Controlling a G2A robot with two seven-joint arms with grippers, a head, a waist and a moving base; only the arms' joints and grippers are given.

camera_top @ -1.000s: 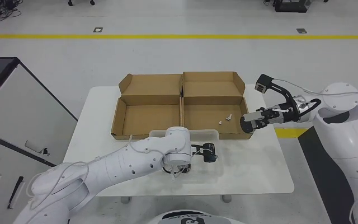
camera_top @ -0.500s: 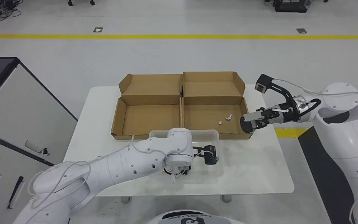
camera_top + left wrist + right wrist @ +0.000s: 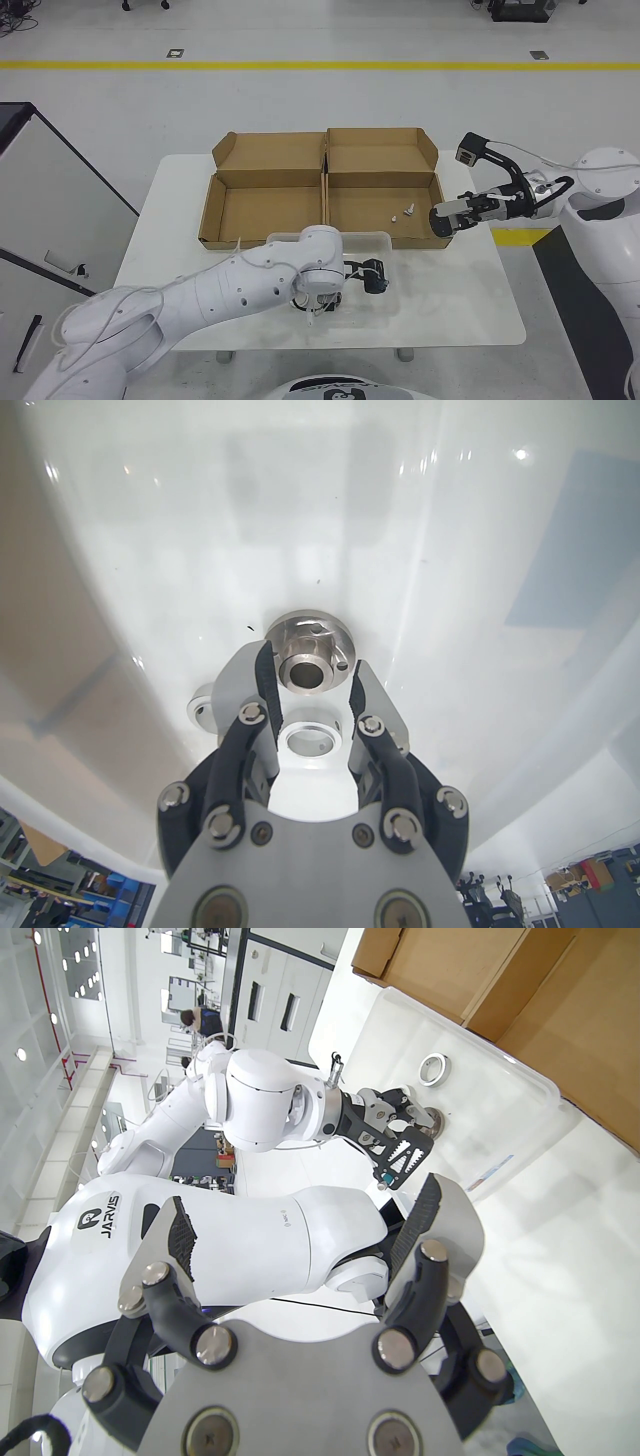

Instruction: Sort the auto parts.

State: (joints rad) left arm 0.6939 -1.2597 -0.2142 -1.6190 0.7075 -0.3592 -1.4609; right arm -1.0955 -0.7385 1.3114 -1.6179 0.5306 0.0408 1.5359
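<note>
Steel flanged hub [image 3: 320, 640] between left gripper's [image 3: 311, 656] ribbed pads [image 3: 267, 685], glossy white tray [image 3: 450, 575]

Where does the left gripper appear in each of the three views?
Top view: left gripper over the clear bin, in front of the cardboard boxes.
Left wrist view: left gripper, open around a flanged metal hub.
Right wrist view: left gripper farther off, at the same hub.
Shared landmark: the clear bin beneath it.
</note>
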